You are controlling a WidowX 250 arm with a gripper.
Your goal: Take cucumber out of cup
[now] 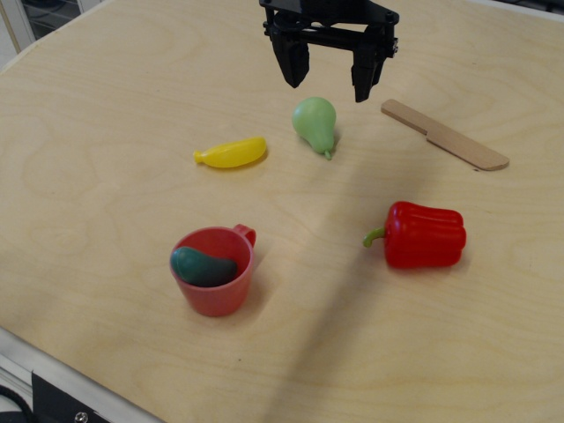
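Observation:
The red-pink cup stands upright on the wooden table near the front left, its loop handle pointing to the back right. The dark teal-green cucumber lies inside it, one end resting on the left rim. My black gripper hangs at the top centre of the view, well behind and to the right of the cup. Its two fingers are spread apart and hold nothing.
A pale green pear lies just below the gripper. A yellow banana lies to its left. A wooden knife lies at the back right. A glossy red bell pepper sits right of the cup. The table's front edge runs along the lower left.

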